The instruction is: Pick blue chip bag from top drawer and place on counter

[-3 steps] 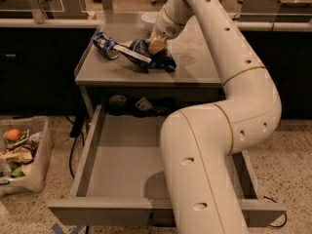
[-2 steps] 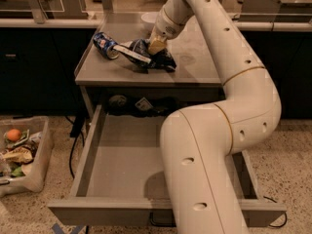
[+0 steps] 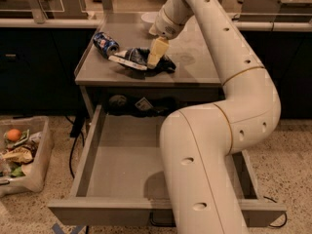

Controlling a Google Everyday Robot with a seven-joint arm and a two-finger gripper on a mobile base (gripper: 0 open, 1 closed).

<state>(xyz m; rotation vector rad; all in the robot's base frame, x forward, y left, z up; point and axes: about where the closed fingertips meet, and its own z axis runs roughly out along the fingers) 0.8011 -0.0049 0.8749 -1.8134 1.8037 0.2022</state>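
Observation:
The blue chip bag (image 3: 132, 57) lies crumpled on the counter (image 3: 195, 67), left of the middle. My gripper (image 3: 155, 57) points down onto the bag's right part and touches it. The bag rests on the counter surface. The top drawer (image 3: 87, 145) is pulled fully open below the counter; its floor shows bare grey metal, and my arm hides its right half.
A small blue-and-white soda can (image 3: 106, 43) lies on the counter, left of and behind the bag. A white bowl (image 3: 147, 17) stands at the counter's back. Dark objects (image 3: 141, 105) sit at the drawer's back. A bin of scraps (image 3: 22, 155) stands on the floor at left.

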